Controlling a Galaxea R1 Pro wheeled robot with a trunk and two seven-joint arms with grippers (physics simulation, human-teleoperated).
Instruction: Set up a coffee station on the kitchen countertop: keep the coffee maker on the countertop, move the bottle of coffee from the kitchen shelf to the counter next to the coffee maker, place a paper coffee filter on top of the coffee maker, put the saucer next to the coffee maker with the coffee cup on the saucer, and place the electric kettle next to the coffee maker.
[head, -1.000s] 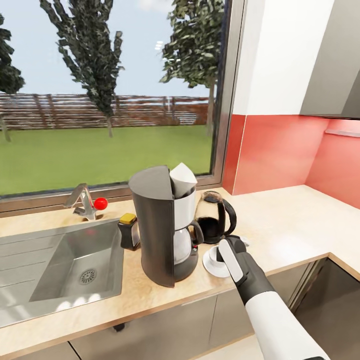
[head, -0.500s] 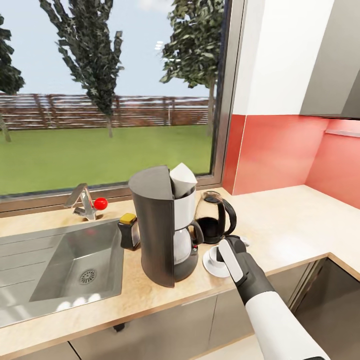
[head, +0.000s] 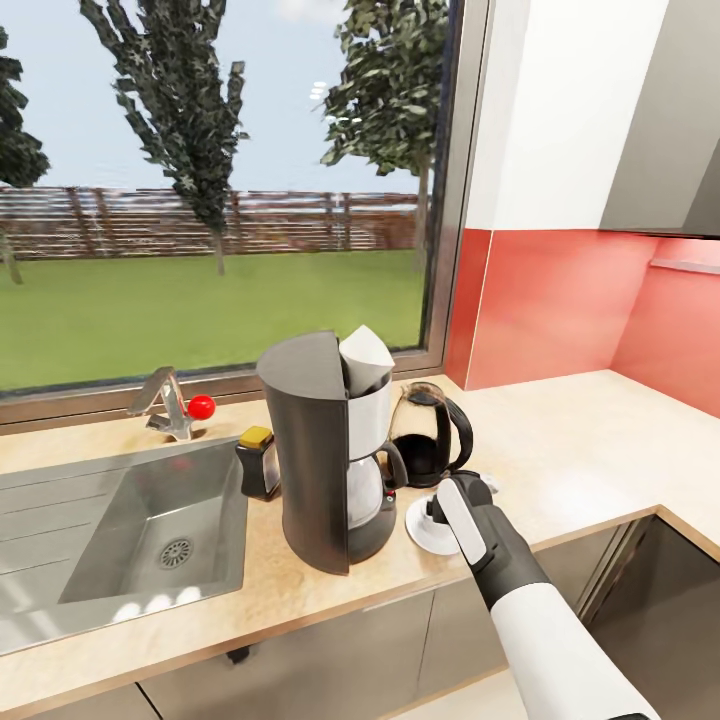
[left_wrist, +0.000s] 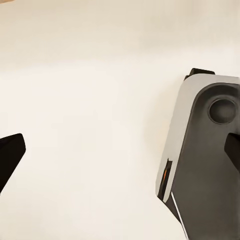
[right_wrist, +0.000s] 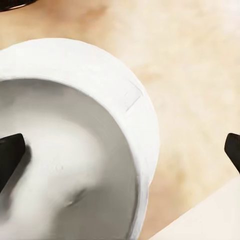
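The right gripper (head: 440, 508) hangs over the small white rounded coffee cup (head: 431, 511) with fingers spread, gripping nothing. The cup sits on the flat round white saucer (head: 419, 531), beside the tall dark grey coffee maker (head: 325, 450). The left gripper's fingers are also spread wide.

the tabletop (head: 590, 450) is light beige with small speckles. the coffee maker (head: 325, 450) is dark grey with a white basket, and the paper filter (head: 365, 352) is white. the kettle (head: 430, 435) has black parts. the saucer (head: 425, 528) is white. the bottle (head: 257, 465) is dark with a yellow cap.
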